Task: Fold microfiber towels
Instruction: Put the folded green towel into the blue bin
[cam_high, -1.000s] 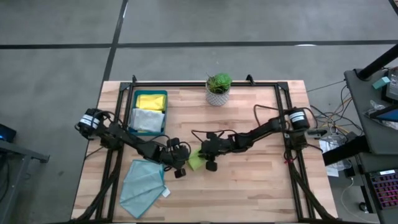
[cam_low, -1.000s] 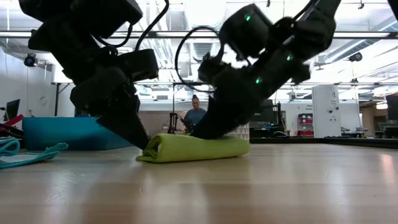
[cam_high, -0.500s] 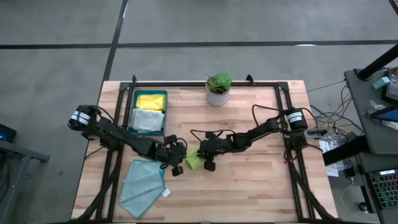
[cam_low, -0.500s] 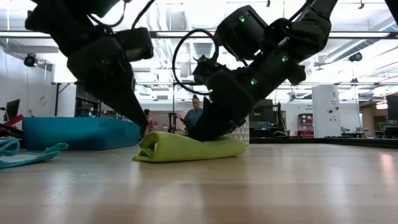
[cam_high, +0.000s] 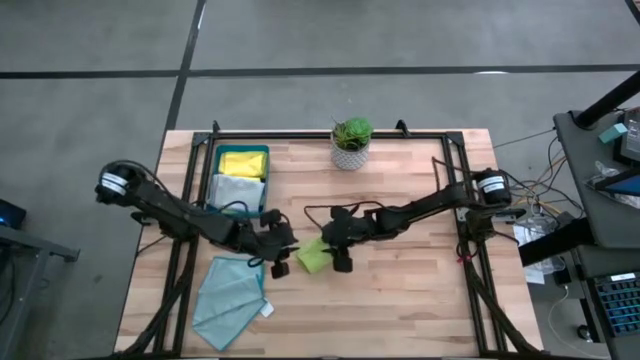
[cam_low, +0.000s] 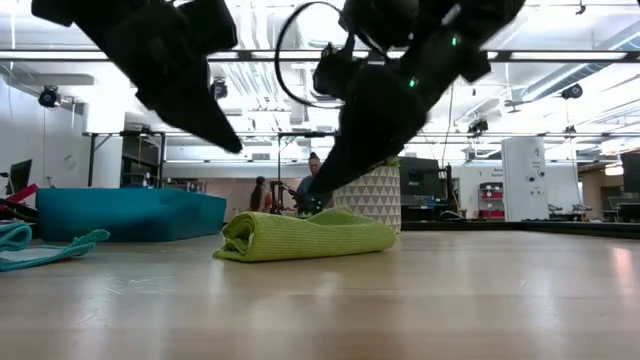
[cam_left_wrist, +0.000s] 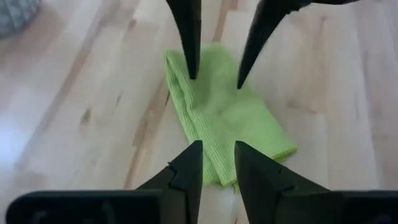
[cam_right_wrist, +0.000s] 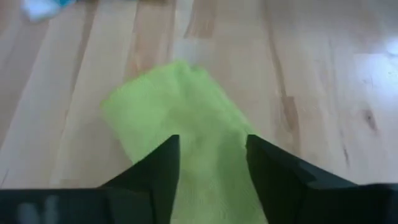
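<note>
Lime green towel (cam_high: 313, 256), folded, between the black left gripper (cam_high: 280, 262) and black right gripper (cam_high: 338, 259). Light teal towel (cam_high: 229, 289) with white tag, beyond the left gripper, away from the right. Dark teal tray (cam_high: 265, 168) behind the left gripper holds a yellow towel (cam_high: 242, 162) and a pale grey towel (cam_high: 236, 192). Pale striped wood table (cam_high: 410, 290). Green plant (cam_high: 351, 132), white patterned pot.

Lime green towel (cam_left_wrist: 227, 121): soft cloth, fine ribbed weave, matt, lying between the left gripper's (cam_left_wrist: 217, 158) and right gripper's (cam_right_wrist: 211, 152) dark matt fingers. Table (cam_high: 400, 290): pale wood planks, smooth, slight sheen in the low view. Teal towel (cam_high: 228, 290) beside the left gripper: limp matt cloth.
</note>
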